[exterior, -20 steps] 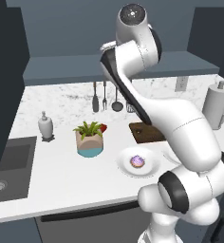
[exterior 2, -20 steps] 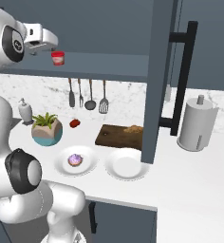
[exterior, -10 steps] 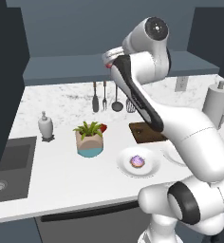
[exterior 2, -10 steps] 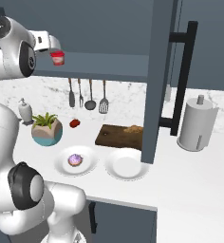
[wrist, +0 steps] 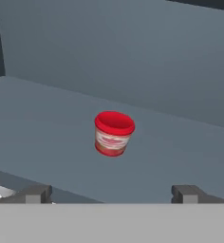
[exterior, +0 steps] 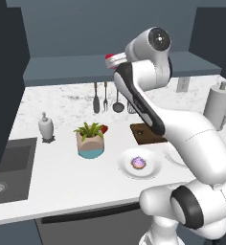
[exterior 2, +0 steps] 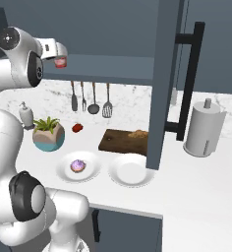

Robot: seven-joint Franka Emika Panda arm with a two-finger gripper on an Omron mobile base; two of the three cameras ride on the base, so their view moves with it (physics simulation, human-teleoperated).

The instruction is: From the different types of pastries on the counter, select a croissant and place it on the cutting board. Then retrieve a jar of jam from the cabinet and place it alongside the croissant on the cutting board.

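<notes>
The red jar of jam (wrist: 114, 133) stands upright on the dark blue-grey cabinet shelf (wrist: 47, 123), straight ahead of my gripper (wrist: 111, 194). The jaws are open, one to each side of the jar, still short of it and empty. From the right base view the hand (exterior 2: 53, 48) hovers at the shelf just beside the jar of jam (exterior 2: 60, 62). The croissant (exterior 2: 137, 133) lies on the dark cutting board (exterior 2: 120, 141) on the counter (exterior 2: 187, 182), near the board's right end. The purple-frosted pastry (exterior 2: 78, 166) rests on a white plate.
The open cabinet door (exterior 2: 167, 74) with its long dark handle hangs over the board's right end. An empty white plate (exterior 2: 131, 171), a potted plant (exterior 2: 48, 134), a soap bottle (exterior 2: 25, 114), hanging utensils (exterior 2: 92, 98) and a paper towel roll (exterior 2: 204, 129) share the counter.
The arm has swung its hand right and slightly down along the shelf, closer to the jar. The jaws stay open; nothing on the counter has moved.
</notes>
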